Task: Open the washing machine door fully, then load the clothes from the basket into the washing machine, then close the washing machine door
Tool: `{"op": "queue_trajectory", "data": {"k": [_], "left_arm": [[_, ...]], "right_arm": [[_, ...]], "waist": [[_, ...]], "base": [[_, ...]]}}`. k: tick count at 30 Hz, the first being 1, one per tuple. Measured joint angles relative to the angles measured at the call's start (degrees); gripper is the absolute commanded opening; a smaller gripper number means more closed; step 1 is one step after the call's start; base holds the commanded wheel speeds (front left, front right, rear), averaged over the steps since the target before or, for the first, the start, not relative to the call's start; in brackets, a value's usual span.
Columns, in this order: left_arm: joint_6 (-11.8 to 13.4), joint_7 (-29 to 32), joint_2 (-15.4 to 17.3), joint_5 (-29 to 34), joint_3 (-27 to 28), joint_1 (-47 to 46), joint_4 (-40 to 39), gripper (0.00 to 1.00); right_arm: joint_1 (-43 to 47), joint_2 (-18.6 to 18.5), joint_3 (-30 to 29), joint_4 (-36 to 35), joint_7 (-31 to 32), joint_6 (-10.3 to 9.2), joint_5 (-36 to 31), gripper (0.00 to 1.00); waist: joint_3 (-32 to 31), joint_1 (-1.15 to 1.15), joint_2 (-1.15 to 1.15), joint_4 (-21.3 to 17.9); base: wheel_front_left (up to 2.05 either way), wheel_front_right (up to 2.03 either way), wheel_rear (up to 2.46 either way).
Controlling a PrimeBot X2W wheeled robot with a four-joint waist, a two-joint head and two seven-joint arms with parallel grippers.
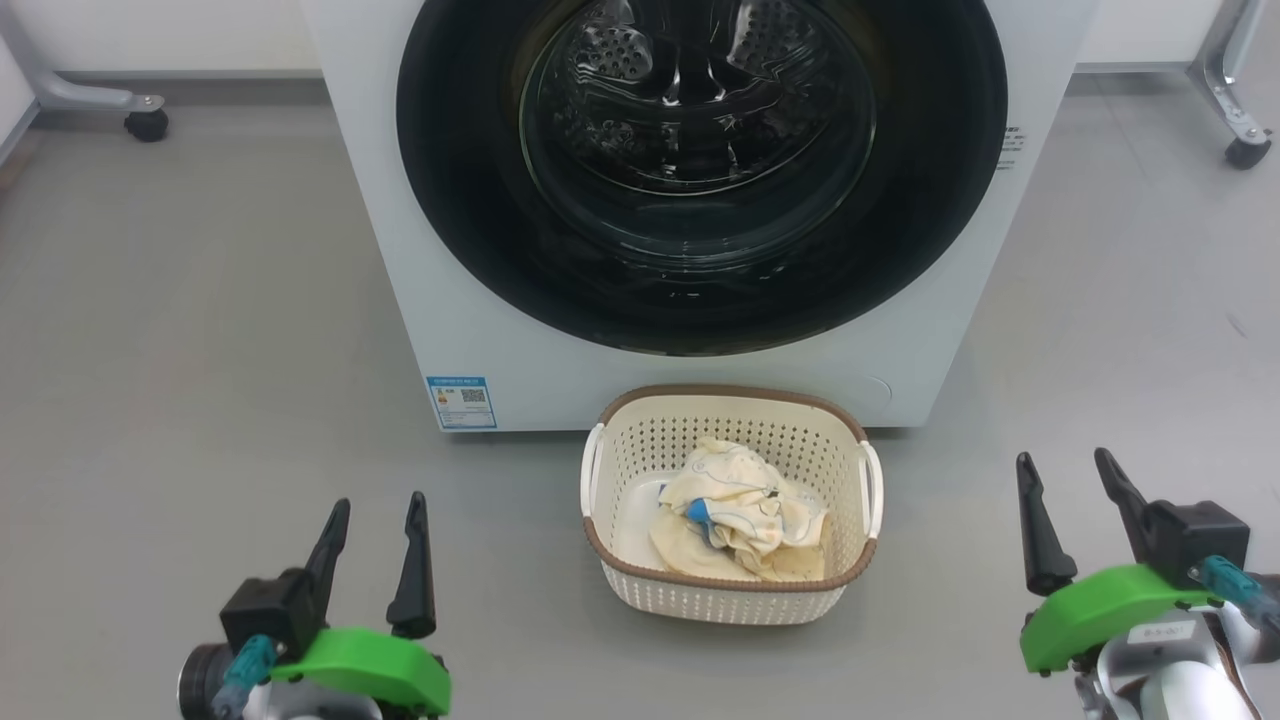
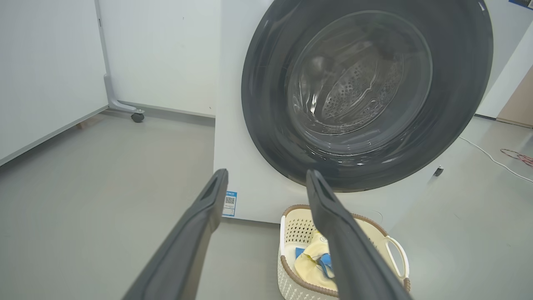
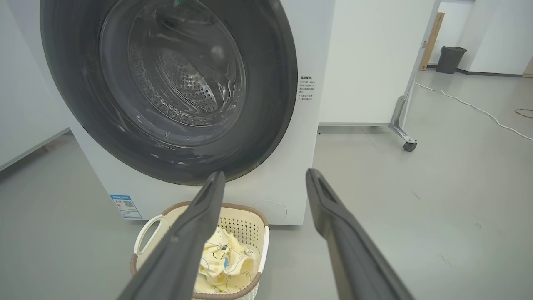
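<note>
The white washing machine [image 1: 560, 370] stands ahead with its round black door [image 1: 480, 230] flat against the front, glass bowl in the middle. On the floor in front sits the cream basket [image 1: 735, 600] holding crumpled cream-yellow clothes [image 1: 745, 520] with blue patches. My left gripper [image 1: 378, 510] hovers open at the lower left, well left of the basket. My right gripper [image 1: 1068, 468] is open at the lower right, off to the basket's right. The left wrist view shows the door [image 2: 266, 104], basket [image 2: 291, 225] and clothes [image 2: 310, 260]; the right wrist view shows the door [image 3: 270, 83], basket [image 3: 245, 216] and clothes [image 3: 227, 260].
Grey floor surrounds the machine. Wheeled grey frame legs stand at the back left [image 1: 145, 122] and back right [image 1: 1245, 150]. A white cable [image 3: 466, 104] runs across the floor to the right, with a dark bin [image 3: 452, 59] far beyond it.
</note>
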Motion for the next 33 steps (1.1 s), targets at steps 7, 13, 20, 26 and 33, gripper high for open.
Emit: {"op": "queue_trajectory", "data": {"k": [7,13,20,26,33], "left_arm": [[0.51,-1.09,0.02,5.30,-0.86,-0.71,0.18,1.00],[0.56,-1.60,0.02,7.17,-1.21,-0.94,0.51,1.00],[0.60,-1.60,0.03,7.08,-1.21,-1.21,1.03,1.00],[1.07,-1.60,0.03,6.27,-1.21,-1.22,1.36,1.00],[1.09,-1.60,0.03,5.65,-1.29,-1.40,1.74,1.00]], "right_arm": [[0.00,0.00,0.04,-0.12,-0.88,0.00,-4.75,1.00],[0.00,0.00,0.04,-0.32,-1.42,0.00,-6.66,1.00],[0.00,0.00,-0.35,-0.32,-1.45,0.00,-6.02,1.00],[0.01,0.00,-0.73,-0.32,-1.90,0.00,-4.53,1.00],[0.01,0.00,-0.83,-0.23,-1.94,0.00,-3.35,1.00]], "waist": [[0.00,0.00,0.00,0.15],[-0.01,0.00,0.00,0.22],[-0.12,0.00,0.00,0.29],[-0.13,0.00,0.00,0.30],[0.07,0.00,0.00,0.32]], "base": [[0.00,0.00,0.00],[0.00,0.00,0.00],[0.00,0.00,0.00],[0.00,0.00,0.00],[0.00,0.00,0.00]]}}
